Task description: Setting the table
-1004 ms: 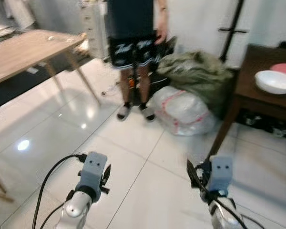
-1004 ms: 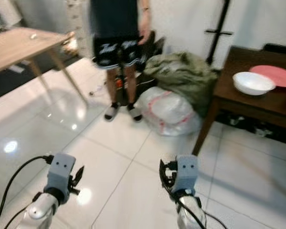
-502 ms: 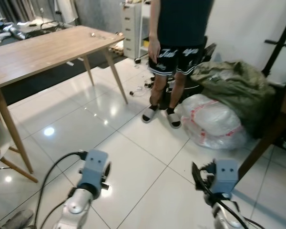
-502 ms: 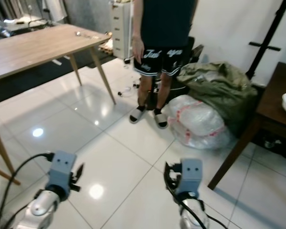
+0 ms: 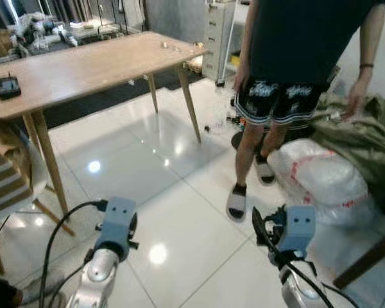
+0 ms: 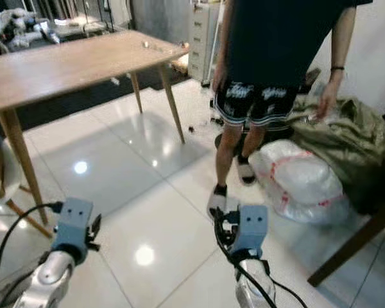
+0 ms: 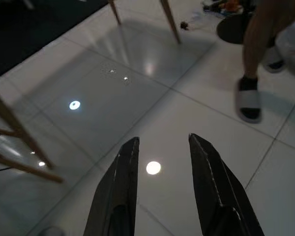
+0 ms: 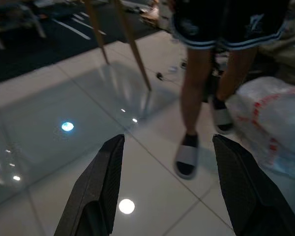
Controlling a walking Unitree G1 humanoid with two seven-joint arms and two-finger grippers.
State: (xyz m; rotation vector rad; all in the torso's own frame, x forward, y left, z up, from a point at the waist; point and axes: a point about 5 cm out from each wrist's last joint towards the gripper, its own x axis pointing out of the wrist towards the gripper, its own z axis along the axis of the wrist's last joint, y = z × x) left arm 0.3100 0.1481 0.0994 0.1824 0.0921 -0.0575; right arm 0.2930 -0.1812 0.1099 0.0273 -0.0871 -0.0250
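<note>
wooden table [image 5: 96, 61] | shorts [image 5: 279, 102] lettering unreadable | left pincer [image 7: 162, 147] released | right pincer [image 8: 167, 147] released

Lived-in home, main room. Glossy white tile floor [image 5: 147, 192] reflecting ceiling lights, long wooden dining table [image 5: 83, 64] on slanted legs with a small dark device [image 5: 8, 86] near its left end, chair [image 5: 6, 186] at the left edge, white drawer unit [image 5: 219, 32] at the back wall. Stuffed white bag [image 5: 324, 179] and olive bundle [image 5: 372, 144] dumped on the floor. Person in shorts and slippers [image 5: 276, 96] standing by them.
</note>
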